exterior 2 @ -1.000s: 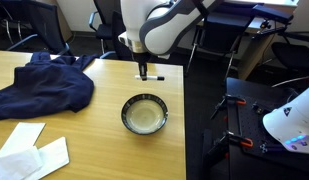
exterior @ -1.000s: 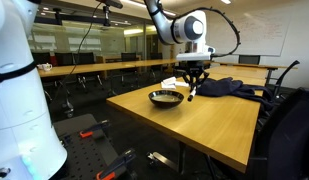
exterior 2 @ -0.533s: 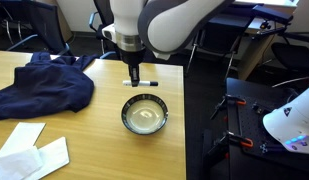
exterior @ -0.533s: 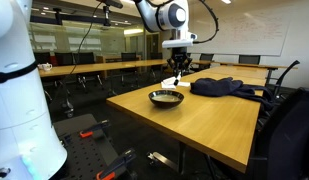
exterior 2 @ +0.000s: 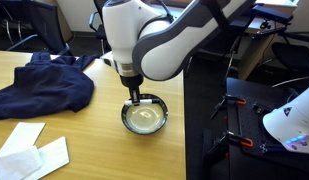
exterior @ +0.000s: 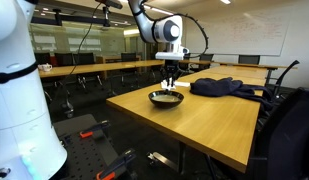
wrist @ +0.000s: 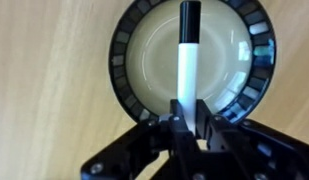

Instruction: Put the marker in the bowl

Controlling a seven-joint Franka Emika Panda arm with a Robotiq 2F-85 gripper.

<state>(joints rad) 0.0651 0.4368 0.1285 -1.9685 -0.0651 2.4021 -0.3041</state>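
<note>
My gripper (wrist: 187,112) is shut on a white marker (wrist: 186,55) with a black cap. In the wrist view the marker points out over the pale inside of the bowl (wrist: 129,85), which has a dark patterned rim. In both exterior views the gripper (exterior: 170,80) (exterior 2: 134,95) hangs straight above the bowl (exterior: 166,98) (exterior 2: 144,116) near the table's corner. The marker is held a little above the bowl, apart from it.
A dark blue cloth (exterior 2: 39,85) (exterior: 226,87) lies on the wooden table (exterior: 204,125). White paper sheets (exterior 2: 32,152) lie near the front edge. Office chairs (exterior 2: 39,25) stand beyond the table. Black equipment with red clamps (exterior 2: 249,115) sits past the table edge.
The gripper has carried the marker from beside the bowl to a spot above the bowl. The bowl and cloth have not moved.
</note>
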